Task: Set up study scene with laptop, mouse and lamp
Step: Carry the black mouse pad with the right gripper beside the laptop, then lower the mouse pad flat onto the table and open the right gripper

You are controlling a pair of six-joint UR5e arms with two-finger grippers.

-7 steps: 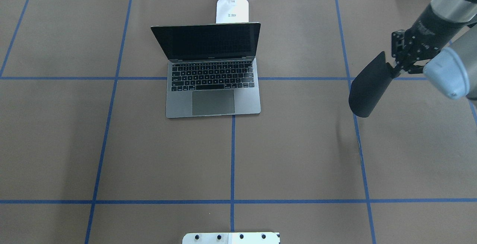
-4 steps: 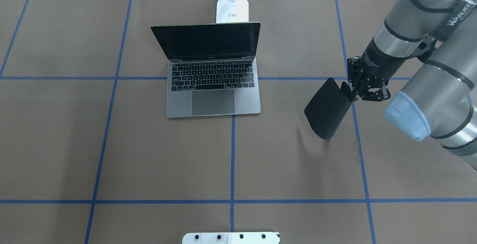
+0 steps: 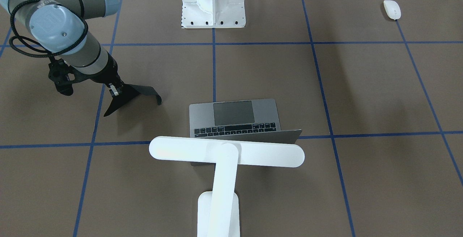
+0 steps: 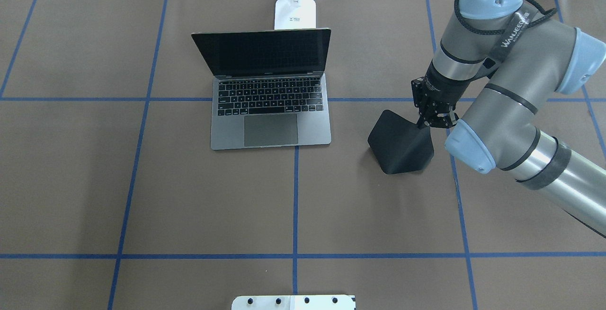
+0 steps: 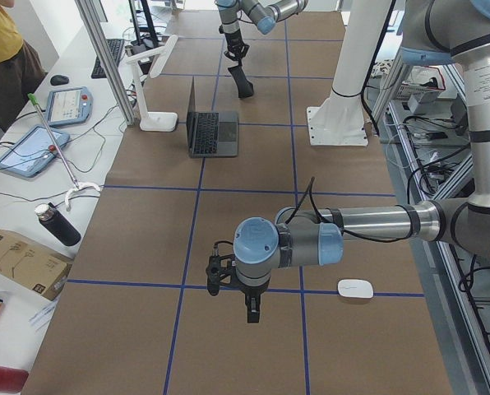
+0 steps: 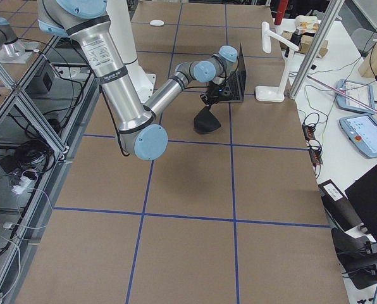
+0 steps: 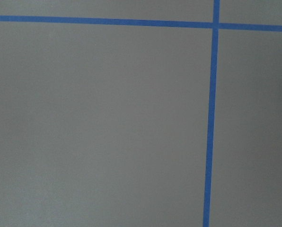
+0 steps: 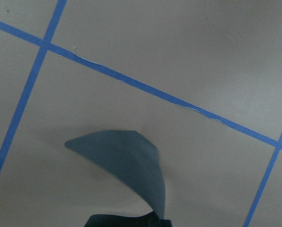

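Nearest the robot, the white pedestal [image 3: 213, 1] is standing bolted to the table [image 4: 142, 196]. The mouse [image 3: 391, 9] is lying alone at about 8 o'clock of the laptop [image 4: 271, 111] from the robot's side, well apart from it. The left gripper [image 5: 253, 311] is hanging point-down near the mouse and shows only in the side view, so I cannot tell if it is open or closed. Its wrist camera is seeing only bare table. Judging the mouse: small, light, smooth shell, likely slippery, so it is best pinched low across its two long sides at the middle. Further out, the right gripper [image 4: 432, 121] is clamping one corner of the black mouse pad [image 4: 401, 145] at 3 o'clock of the laptop. The pad is drooping and curling, with its low edge at or just above the table, so it reads as thin and floppy. The laptop is sitting mid-table with its lid open. It looks stiff and fairly heavy with a delicate hinge, so hold it by the base, not the screen. Farthest, at 12 o'clock of the laptop, the lamp [image 3: 226, 152] is standing just behind the lid with its bar head above its own base. It is probably top-heavy, so grip it at the arm low down or at the base.
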